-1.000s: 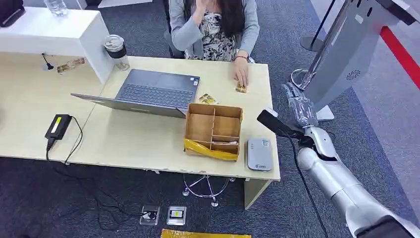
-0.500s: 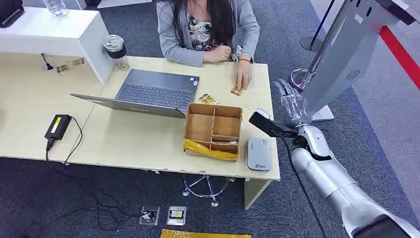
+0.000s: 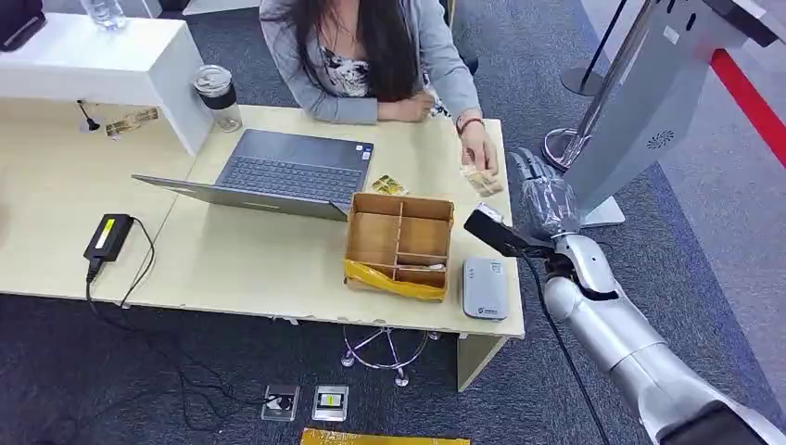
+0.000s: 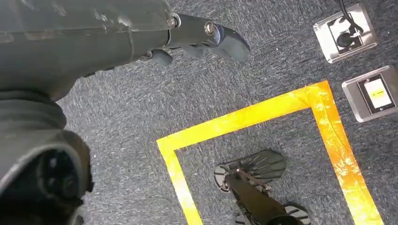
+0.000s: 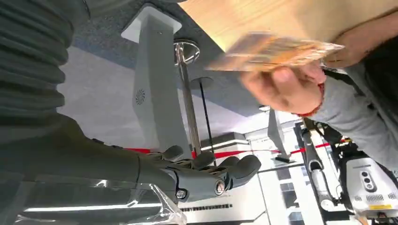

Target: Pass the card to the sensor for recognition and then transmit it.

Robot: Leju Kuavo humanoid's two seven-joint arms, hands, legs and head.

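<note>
The person's hand [image 3: 481,159] is lifting the card [image 3: 482,179] off the table [image 3: 269,260] and is now carrying it out past the far right edge, toward the right robot hand [image 3: 542,197]. A second ago the card was lying flat on the table under that hand. The right robot hand is moving in from the right and is now waiting just beside the card, not touching it. In the right wrist view its fingers [image 5: 234,169] are lying apart with nothing between them, while the card [image 5: 272,49] is hanging above them in the person's hand [image 5: 286,84]. Judgement: the handover is starting; the grasp is not yet made, and the pass over the sensor [image 3: 486,288] is still pending.

The left robot hand [image 4: 187,40] is hanging over the floor, fingers loosely extended and holding nothing.

The sensor is resting at the near right corner of the table, just right of the box [image 3: 400,245]. A laptop [image 3: 278,174] is standing open further left. The floor is grey carpet marked with yellow tape [image 4: 263,110].
</note>
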